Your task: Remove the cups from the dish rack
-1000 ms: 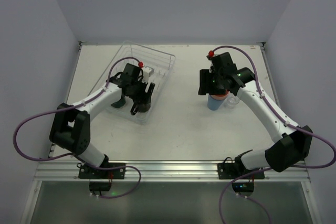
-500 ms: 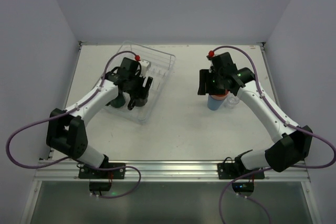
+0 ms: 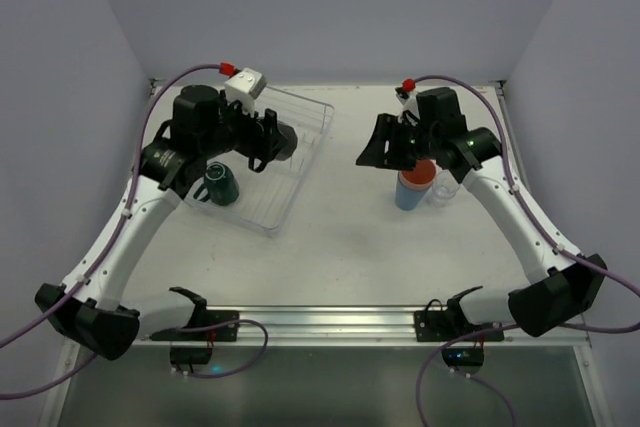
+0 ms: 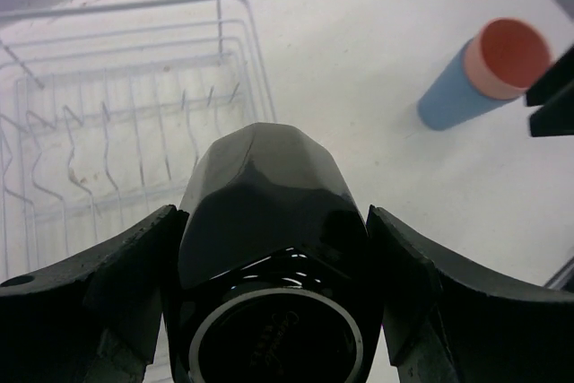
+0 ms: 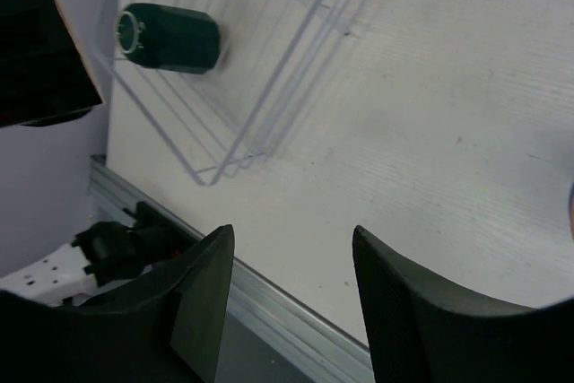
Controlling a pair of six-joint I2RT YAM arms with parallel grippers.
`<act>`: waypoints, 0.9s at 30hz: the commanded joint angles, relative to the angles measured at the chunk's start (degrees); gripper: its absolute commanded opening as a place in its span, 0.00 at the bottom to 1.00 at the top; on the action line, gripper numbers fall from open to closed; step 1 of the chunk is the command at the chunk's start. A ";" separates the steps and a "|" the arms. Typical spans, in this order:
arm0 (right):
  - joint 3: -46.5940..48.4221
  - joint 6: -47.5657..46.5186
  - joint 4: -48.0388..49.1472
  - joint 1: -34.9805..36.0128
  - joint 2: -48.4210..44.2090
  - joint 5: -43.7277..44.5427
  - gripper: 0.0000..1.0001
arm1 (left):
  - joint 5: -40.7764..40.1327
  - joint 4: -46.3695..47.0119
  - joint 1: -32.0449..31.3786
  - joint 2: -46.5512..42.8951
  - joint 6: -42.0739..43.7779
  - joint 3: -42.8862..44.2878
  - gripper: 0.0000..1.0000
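Observation:
My left gripper is shut on the black mug and holds it raised above the see-through dish rack. The mug lies sideways in the jaws, its base toward the wrist camera. The dark teal mug stands in the rack's near left part; it also shows in the right wrist view. My right gripper is open and empty, lifted left of the salmon-pink tumbler nested in the light-blue tumbler. A clear glass stands right beside them.
The rack's wire rim and prongs lie below the held mug. The stacked tumblers stand on the white table to the right. A metal rail runs along the table's near edge. Walls close in left, back and right.
My left gripper has lifted the black mug up out of the rack. My right gripper has risen off the stacked tumblers and tilted left.

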 commanded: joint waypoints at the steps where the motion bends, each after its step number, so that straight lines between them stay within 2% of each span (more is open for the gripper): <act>1: 1.52 7.09 7.20 -2.62 -3.68 -14.14 0.57 | 10.35 11.38 0.02 -5.62 -2.24 -1.49 0.00; 6: -3.75 17.46 17.13 -6.22 -6.06 -26.54 0.57 | 20.00 20.71 0.10 -9.93 -5.75 -8.52 0.00; 10: -9.02 23.45 28.28 -7.37 -7.20 -36.90 0.55 | 25.65 32.38 0.02 -12.13 -10.31 -15.11 0.00; 13: -11.04 22.40 30.68 -7.37 -9.13 -36.06 0.54 | 27.50 39.50 0.02 -12.49 -14.88 -17.49 0.00; 17: -13.68 15.30 31.12 -7.46 -12.82 -33.51 0.54 | 27.33 46.99 0.02 -11.88 -24.35 -19.60 0.00; 22: -24.31 13.43 42.62 -7.37 -20.71 -33.06 0.52 | 24.52 59.80 0.02 -11.43 -36.23 -23.38 0.00; 24: -27.65 13.43 47.53 -7.37 -22.66 -33.49 0.52 | 22.76 65.17 0.10 -10.91 -43.87 -26.44 0.00; 27: -33.10 13.43 56.41 -7.29 -25.65 -32.63 0.51 | 19.78 77.91 0.02 -9.77 -55.38 -29.97 0.00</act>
